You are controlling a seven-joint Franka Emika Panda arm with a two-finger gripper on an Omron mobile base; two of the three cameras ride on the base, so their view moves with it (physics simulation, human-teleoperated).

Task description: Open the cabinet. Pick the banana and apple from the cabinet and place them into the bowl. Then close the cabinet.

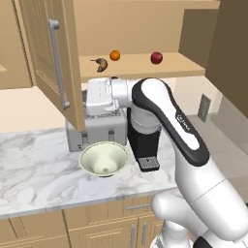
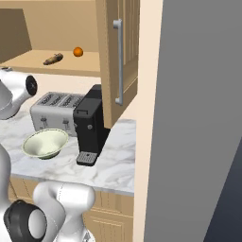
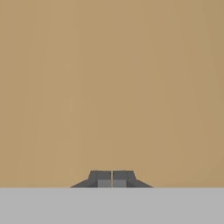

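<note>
Cabinet (image 1: 48,63) doors stand open, and its shelf lies above the clenched, empty end effector (image 3: 112,179), which faces plain wood. Bowl (image 1: 104,159) waits below it on the bench (image 1: 34,169). Banana (image 1: 100,64) lies up and right of it, long axis along the shelf, the apple (image 1: 156,57) farther right.

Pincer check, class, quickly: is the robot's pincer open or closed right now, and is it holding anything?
Pincer: closed, fingertips together, holding nothing; it faces a plain light-wood surface.
</note>
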